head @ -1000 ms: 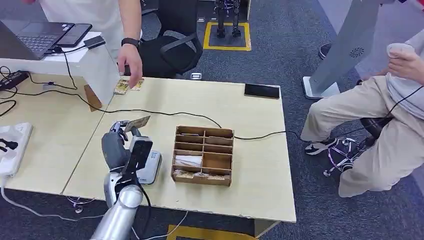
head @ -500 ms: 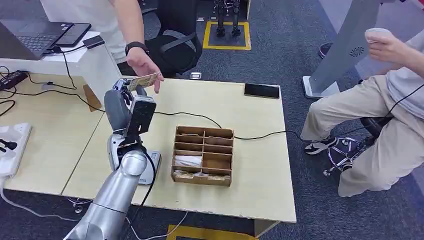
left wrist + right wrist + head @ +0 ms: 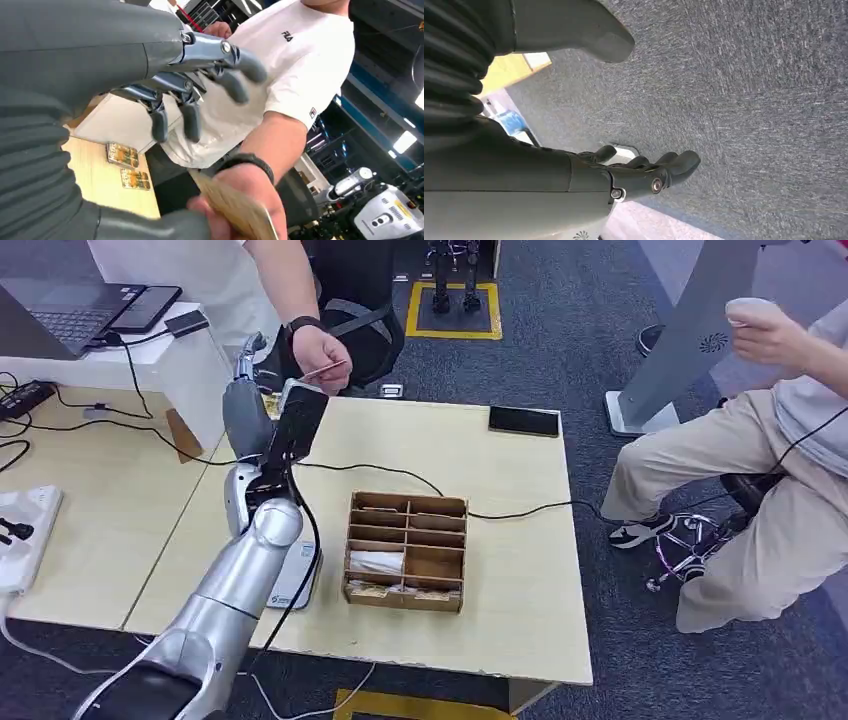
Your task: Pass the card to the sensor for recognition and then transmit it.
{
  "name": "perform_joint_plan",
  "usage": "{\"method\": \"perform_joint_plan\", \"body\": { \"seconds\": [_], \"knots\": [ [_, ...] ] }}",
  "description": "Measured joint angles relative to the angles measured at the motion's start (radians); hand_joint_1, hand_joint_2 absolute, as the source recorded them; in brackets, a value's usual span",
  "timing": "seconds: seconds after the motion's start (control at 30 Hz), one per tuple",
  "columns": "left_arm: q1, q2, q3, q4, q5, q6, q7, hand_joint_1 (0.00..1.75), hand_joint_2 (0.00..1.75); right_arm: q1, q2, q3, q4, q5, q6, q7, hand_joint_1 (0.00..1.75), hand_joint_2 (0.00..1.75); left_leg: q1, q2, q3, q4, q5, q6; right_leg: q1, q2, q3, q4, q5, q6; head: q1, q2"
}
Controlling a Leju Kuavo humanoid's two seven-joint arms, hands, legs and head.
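Observation:
My left hand (image 3: 243,390) is raised over the far left edge of the table, beside a person's hand (image 3: 322,348). That person's hand pinches the tan card (image 3: 326,370). In the left wrist view my left hand's fingers (image 3: 192,107) are spread apart above the card (image 3: 239,210), which lies in the person's hand (image 3: 235,187), and I grip nothing. The white sensor box (image 3: 297,578) sits on the table near the front edge, under my forearm. My right hand (image 3: 634,175) hangs over grey carpet, fingers apart and empty.
A wooden compartment box (image 3: 406,550) stands mid-table, with a black cable (image 3: 520,510) running past it. A phone (image 3: 524,421) lies at the far edge. Two more cards (image 3: 128,165) lie on the table by the person. A seated person (image 3: 760,470) is at the right.
My left arm lifted from above the sensor toward the far edge with the card. The person's hand took the card, and my fingers have opened off it.

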Motion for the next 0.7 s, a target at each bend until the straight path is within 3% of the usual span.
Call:
{"method": "perform_joint_plan", "body": {
  "seconds": [0.43,0.57,0.7],
  "knots": [
    [-0.005,0.000,0.000,0.031,0.020,0.021,-0.027,0.00,1.75,0.000,0.000,0.006,0.005,-0.004,-0.001,-0.005,0.00,1.75,0.000,0.000,0.000,0.000,0.000,0.000,0.000,0.000,0.000,0.000,0.000,0.000,0.000,0.000],
    [0.006,0.005,0.000,0.022,0.040,0.031,-0.069,0.00,1.75,0.000,0.000,0.006,0.005,-0.022,-0.001,-0.016,0.00,1.75,0.000,0.000,-0.001,0.000,0.000,0.000,0.000,0.000,0.000,0.000,0.000,0.000,0.000,0.000],
    [0.085,0.018,0.000,-0.069,0.109,0.023,-0.147,0.00,1.75,0.002,0.000,0.006,0.005,-0.043,-0.002,-0.021,0.00,1.75,0.000,0.001,-0.001,0.000,0.000,0.000,0.000,0.001,0.000,0.000,0.000,0.000,0.000,0.000]
  ]
}}
